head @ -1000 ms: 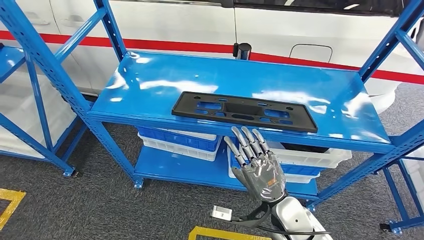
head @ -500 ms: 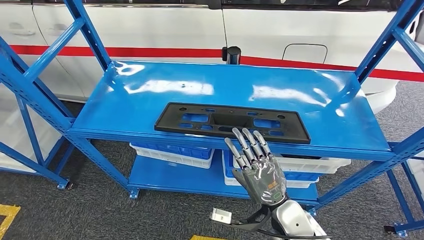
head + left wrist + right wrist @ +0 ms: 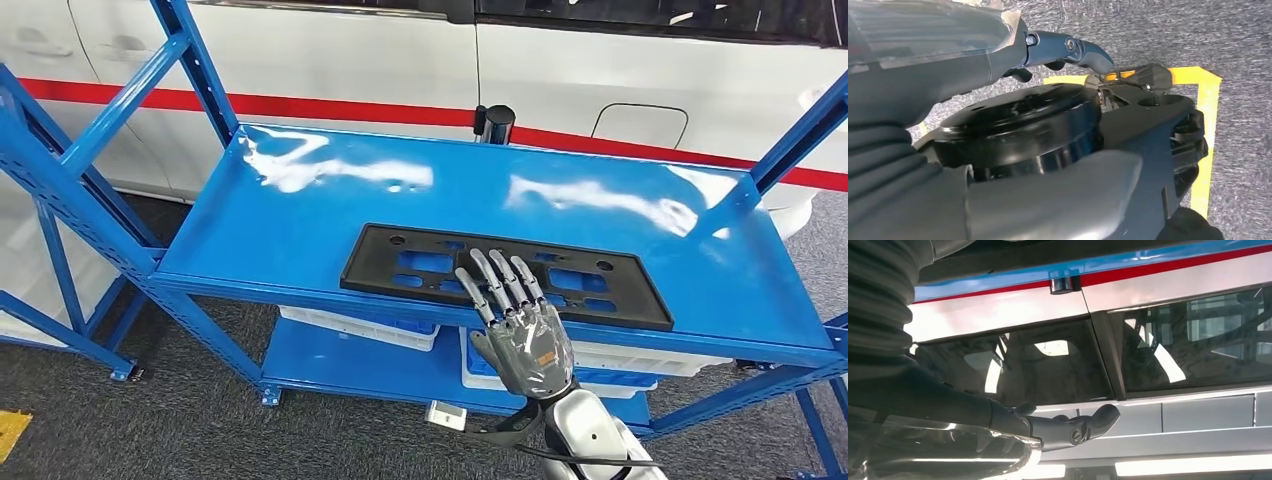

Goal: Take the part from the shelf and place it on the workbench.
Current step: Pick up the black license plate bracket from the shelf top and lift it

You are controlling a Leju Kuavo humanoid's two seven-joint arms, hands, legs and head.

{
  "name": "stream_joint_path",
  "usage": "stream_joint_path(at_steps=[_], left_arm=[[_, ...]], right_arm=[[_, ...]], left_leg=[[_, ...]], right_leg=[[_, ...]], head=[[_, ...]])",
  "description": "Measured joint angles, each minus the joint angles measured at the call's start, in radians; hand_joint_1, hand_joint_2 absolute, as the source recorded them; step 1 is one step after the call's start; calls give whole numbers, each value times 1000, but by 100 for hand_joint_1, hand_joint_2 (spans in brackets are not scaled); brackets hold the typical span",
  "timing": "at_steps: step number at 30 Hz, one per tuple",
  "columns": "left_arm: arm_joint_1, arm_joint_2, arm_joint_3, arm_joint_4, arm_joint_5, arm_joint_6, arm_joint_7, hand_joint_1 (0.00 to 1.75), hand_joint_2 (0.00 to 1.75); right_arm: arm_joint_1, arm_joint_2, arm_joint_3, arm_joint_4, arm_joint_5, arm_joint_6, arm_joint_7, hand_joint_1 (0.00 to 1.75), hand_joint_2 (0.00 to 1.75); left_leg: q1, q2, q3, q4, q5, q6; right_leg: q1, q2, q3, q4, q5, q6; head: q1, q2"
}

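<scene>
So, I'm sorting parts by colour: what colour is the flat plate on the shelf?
Black; the flat plate shows best in the head view.

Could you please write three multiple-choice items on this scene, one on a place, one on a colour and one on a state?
1. Where does the black part lie?
A. On the top board of the blue shelf
B. On the floor
C. In a white bin

2. What colour is the stripe on the white car behind the shelf?
A. Green
B. Red
C. Yellow

3. What is the right hand doing?
A. Lifting the part clear of the shelf
B. Holding a white bin
C. Raised in front of the part with fingers spread, holding nothing

Answers:
1. A, since the part lies flat near the front edge of the top board.
2. B, since a red band runs along the car's side.
3. C, since the head view shows the fingers apart and empty, with the part flat on the board.
</scene>
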Motion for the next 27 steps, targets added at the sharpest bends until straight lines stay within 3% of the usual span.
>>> stream_joint_path(at_steps=[2,4,7,15,27], left_arm=[[0,0,0,1,-1,-1,-1,0,175],[-1,0,0,1,-1,-1,-2,0,175],[0,0,0,1,-1,-1,-2,0,175],[-1,2,0,1,-1,-10,-2,0,175],[-1,3,-1,1,-1,-11,-2,0,175]], right_arm=[[-2,1,-1,8,-1,0,0,0,175],[-6,3,-1,19,-2,1,1,0,175],[-19,8,-3,49,-3,9,3,0,175],[-73,25,-17,171,-5,32,19,0,175],[-82,32,-19,208,-5,33,22,0,175]], left_leg=[[-4,-5,14,1,-11,-6],[-8,-6,18,3,-20,-8],[-8,-4,20,4,-24,0],[-7,-3,27,-6,-24,-12],[-9,-3,27,-6,-25,-14]], right_leg=[[3,0,43,-134,83,-1],[5,0,64,-190,119,-16],[5,3,68,-193,122,-24],[8,5,69,-193,117,-32],[10,5,68,-193,117,-33]], head=[[1,0],[0,0],[-1,0],[-1,0],[-1,0]])
